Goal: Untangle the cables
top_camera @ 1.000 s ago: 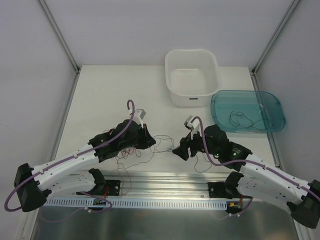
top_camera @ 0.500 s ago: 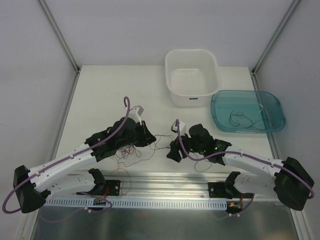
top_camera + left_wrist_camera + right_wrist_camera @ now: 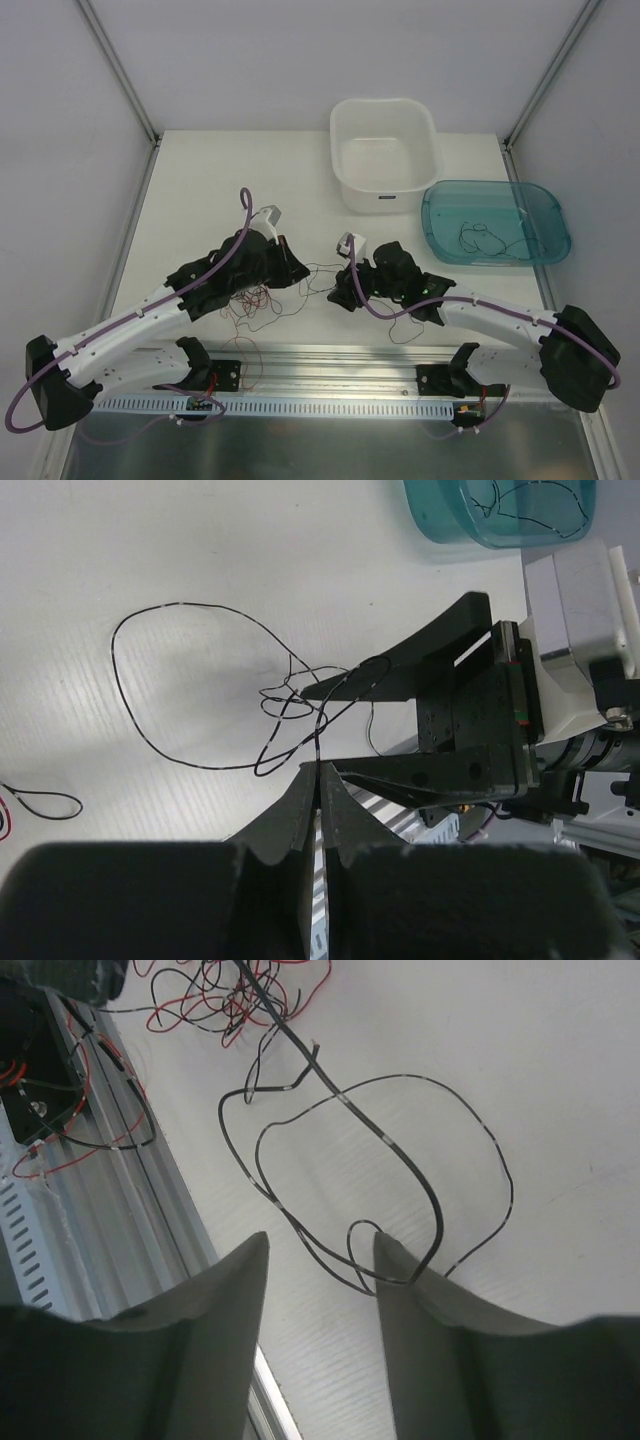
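Across the table [image 3: 200, 180], my right arm [image 3: 490, 312] has swung in toward the left one. Its jaws, half open and narrowing, straddle a loop of black cable [image 3: 438, 1210] and grip nothing yet. The left jaws are clamped shut on that strand, with the tangled cables [image 3: 255, 300] just behind them. Closing next should let me pull the strand free.

**Three Lenses on One Tabletop**

The overhead camera looks down from behind the arm bases, across the whole table [image 3: 200, 180] to the far white tub [image 3: 385, 196]. Both wrist cameras peer closely at the same black cables [image 3: 288, 693] mid-table. The left one also catches the right gripper [image 3: 325, 730] and the teal tray [image 3: 432, 512].
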